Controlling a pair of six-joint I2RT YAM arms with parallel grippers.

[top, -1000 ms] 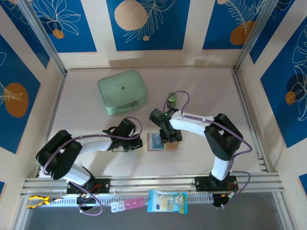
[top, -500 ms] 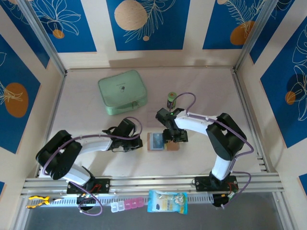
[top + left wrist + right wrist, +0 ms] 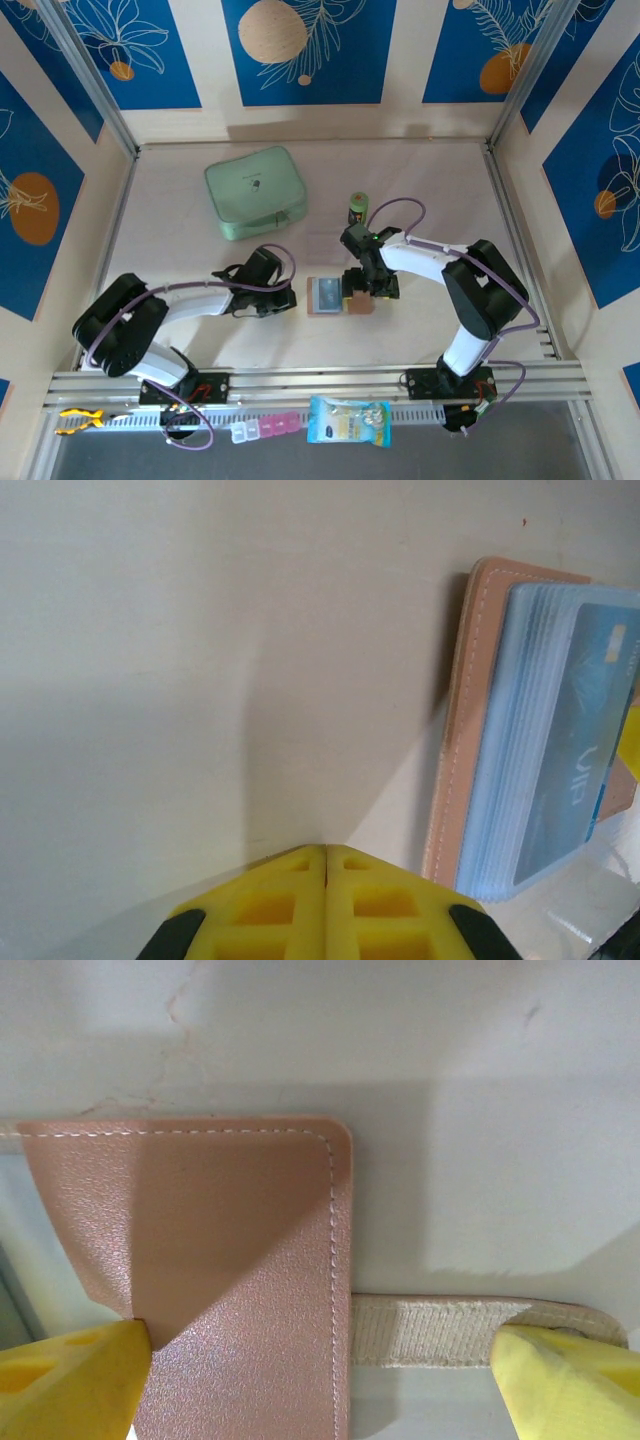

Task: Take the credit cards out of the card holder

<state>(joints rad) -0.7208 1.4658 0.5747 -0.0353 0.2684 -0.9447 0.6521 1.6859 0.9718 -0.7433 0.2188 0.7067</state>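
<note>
The left gripper, jaws shut on nothing, sits just left of the card holder, which lies open on the bench by the middle of its near edge. Through the clear pockets shows a light blue card. Its white lettering runs sideways and is unreadable, and its end is cut off. The right gripper, jaws apart, straddles the tan flap and an elastic strap.

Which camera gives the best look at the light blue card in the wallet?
The left wrist view: the light blue card sits close, its lettering visible through the clear pockets. The top external view gives a small blue patch. The right wrist view shows the leather flap of the card holder.
</note>
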